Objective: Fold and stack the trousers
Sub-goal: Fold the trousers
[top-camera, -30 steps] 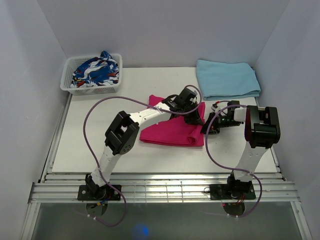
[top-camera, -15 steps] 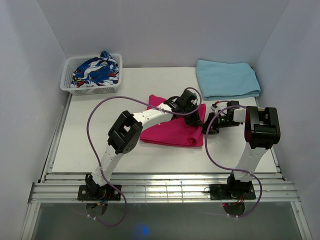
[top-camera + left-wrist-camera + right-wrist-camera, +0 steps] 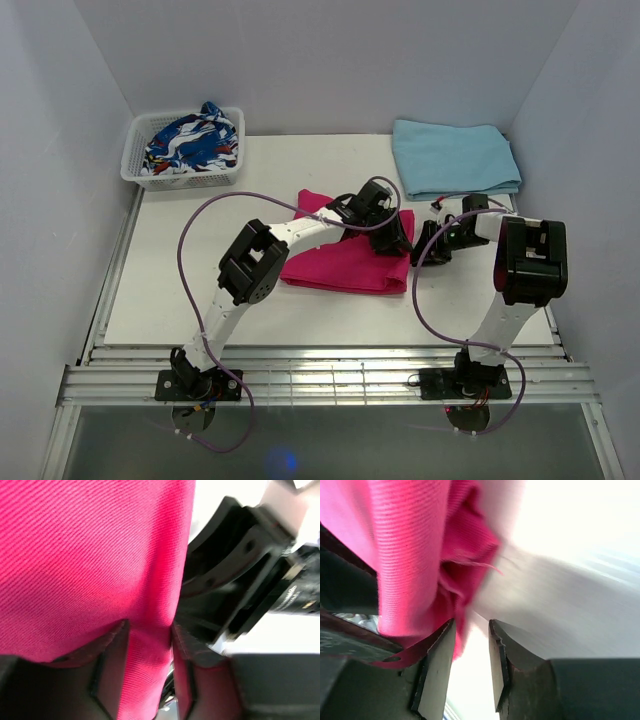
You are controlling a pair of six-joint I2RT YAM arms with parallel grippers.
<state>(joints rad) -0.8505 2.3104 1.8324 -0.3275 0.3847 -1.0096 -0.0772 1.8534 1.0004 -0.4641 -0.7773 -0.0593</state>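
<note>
The magenta-pink trousers lie folded in the middle of the white table. My left gripper is low over their right edge. In the left wrist view its jaws stand apart, with a ridge of the trousers lying loosely between them at my left gripper. My right gripper sits just right of that edge, off the cloth. In the right wrist view my right gripper is open with bare table in the gap. The crumpled corner of the trousers is next to its left finger.
A white basket at the back left holds a blue-white-red patterned garment. A folded light blue cloth lies at the back right. Grey walls close in both sides, and the two arms stand close together by the trousers' right edge.
Both grippers have opened and let go of the trousers' right edge. The right gripper has drawn back to the right, off the cloth. The left arm has barely moved.
</note>
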